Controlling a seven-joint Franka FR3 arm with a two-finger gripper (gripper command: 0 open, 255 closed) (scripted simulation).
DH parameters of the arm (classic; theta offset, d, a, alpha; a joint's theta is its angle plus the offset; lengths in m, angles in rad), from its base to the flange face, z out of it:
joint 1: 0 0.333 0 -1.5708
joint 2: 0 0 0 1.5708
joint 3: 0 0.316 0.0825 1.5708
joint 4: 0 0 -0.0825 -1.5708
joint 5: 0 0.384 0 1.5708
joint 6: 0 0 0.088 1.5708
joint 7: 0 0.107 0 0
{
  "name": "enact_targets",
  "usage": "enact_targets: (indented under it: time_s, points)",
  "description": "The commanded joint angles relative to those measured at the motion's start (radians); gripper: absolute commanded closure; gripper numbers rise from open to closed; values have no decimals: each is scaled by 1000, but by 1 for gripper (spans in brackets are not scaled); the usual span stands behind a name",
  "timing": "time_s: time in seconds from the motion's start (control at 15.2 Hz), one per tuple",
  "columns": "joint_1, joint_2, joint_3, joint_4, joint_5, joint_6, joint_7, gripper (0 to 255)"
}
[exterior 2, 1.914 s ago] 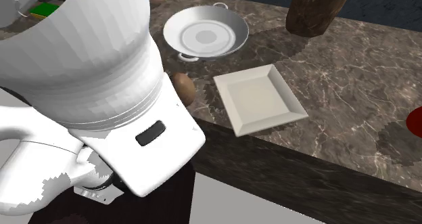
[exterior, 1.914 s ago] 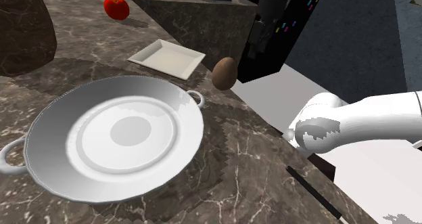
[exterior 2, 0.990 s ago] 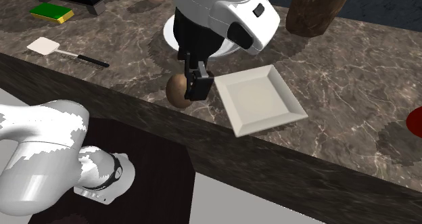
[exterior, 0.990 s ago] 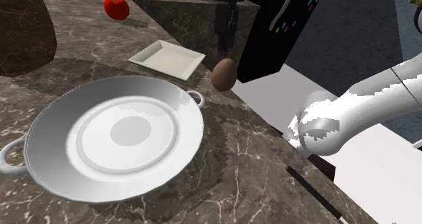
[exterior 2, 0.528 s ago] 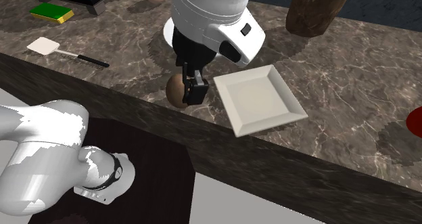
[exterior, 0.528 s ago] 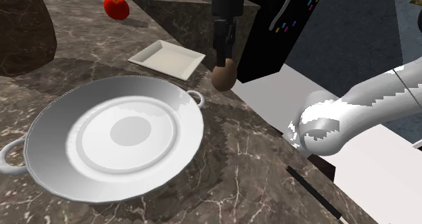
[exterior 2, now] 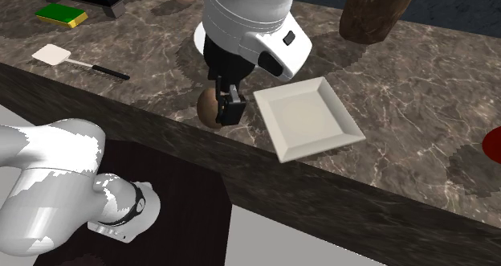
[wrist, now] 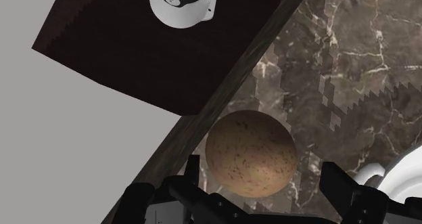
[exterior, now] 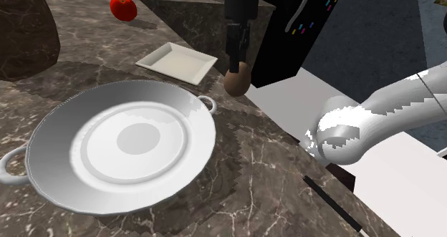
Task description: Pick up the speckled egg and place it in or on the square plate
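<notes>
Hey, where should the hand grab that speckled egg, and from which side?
Probably across its widest middle, from straight above: the speckled egg is round, sits free by the counter edge, and the open hand has a finger on each side.

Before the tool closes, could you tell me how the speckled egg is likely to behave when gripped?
The speckled egg is rounded and smooth, so it could slip or roll if the tool squeezes off-centre. It sits close to the counter's edge, so a nudge might send it over. Being an egg, it is probably fragile.
</notes>
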Motion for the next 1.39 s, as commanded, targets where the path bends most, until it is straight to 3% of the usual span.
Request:
enact_targets:
  time_s: [0.0,0.59,1.32]
  points:
    - [0,0,0,0,0,0,0,255]
    - [0,0,0,0,0,0,0,255]
    - [-1,35,-10,178,-1,-140,28,255]
